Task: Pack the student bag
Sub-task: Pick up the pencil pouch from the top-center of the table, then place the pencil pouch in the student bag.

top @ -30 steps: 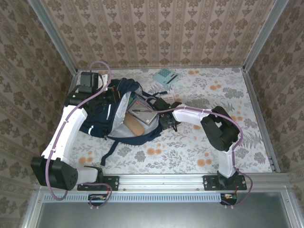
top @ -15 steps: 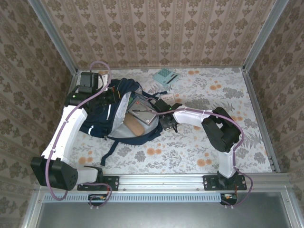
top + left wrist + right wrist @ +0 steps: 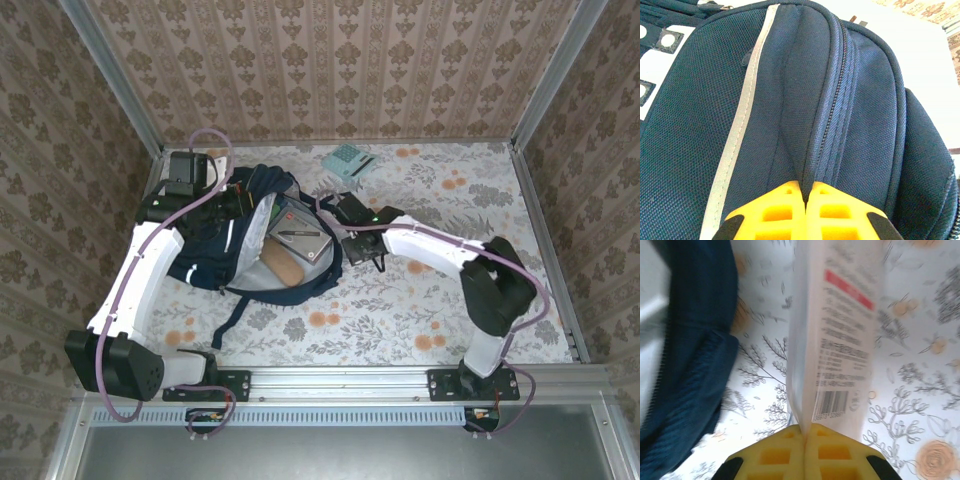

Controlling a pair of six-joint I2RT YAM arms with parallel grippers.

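The student bag lies on the left part of the tabletop, between the two arms, and it is the biggest thing there. Its main compartment is open upward and shows the grey lining. Inside lie a flat grey case and, just beside it on the near side, a tan oblong thing; I cannot tell what this thing is. A dark strap runs from the bag toward the near edge.

The left fingers are at the far left side of the bag. They are pressed together on a fold of the navy fabric, so they pinch the bag. In the left wrist view the fold rises from between the yellow fingers, with the zipper just on its right and the thin white stripe on its left.

The right fingers are just beside the right side of the bag, above the floral tabletop. They are closed tight on the lower edge of a white packet. The packet has a red band, small printed lines and a barcode near the fingers. In the right wrist view it stands on its edge, and the navy bag is at its left. Whether the packet touches the tabletop I cannot tell.

Just behind the right gripper, near the back wall, a teal calculator lies on the tabletop, close to a strap of the bag.
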